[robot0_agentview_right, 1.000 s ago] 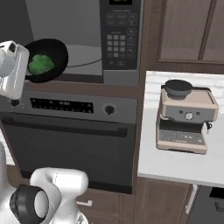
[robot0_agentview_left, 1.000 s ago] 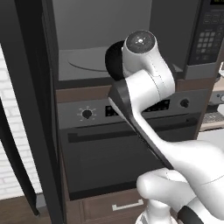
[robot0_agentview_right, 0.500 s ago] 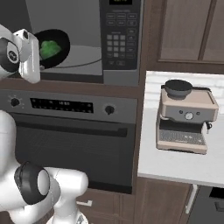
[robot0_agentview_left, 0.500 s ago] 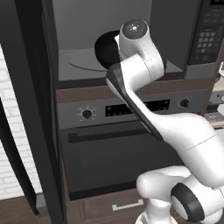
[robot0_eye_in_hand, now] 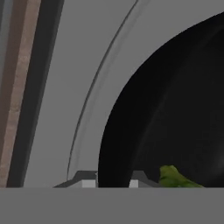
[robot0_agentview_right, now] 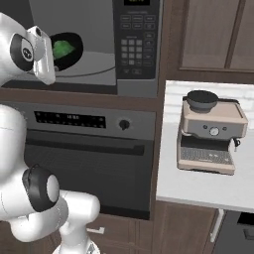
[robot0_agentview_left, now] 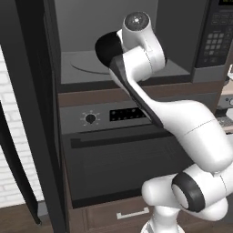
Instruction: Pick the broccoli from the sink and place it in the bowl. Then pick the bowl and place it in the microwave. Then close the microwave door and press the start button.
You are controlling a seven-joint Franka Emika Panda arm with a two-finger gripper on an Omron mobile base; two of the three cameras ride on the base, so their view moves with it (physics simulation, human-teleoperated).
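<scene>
There, the bowl (robot0_agentview_right: 67,49) tilted, mouth sideways, broccoli (robot0_agentview_right: 61,48) inside.

From the hand camera you see the glossy black bowl (robot0_eye_in_hand: 175,109) filling the frame from 1 to 5 o'clock. A bit of green broccoli (robot0_eye_in_hand: 175,178) shows at its lower edge, near 5 o'clock. The tool (robot0_eye_in_hand: 113,181) has its two tips pinching the bowl's rim at 6 o'clock. Toward 10 o'clock lies the grey turntable (robot0_eye_in_hand: 83,87) of the microwave (robot0_eye_in_hand: 26,65).
</scene>
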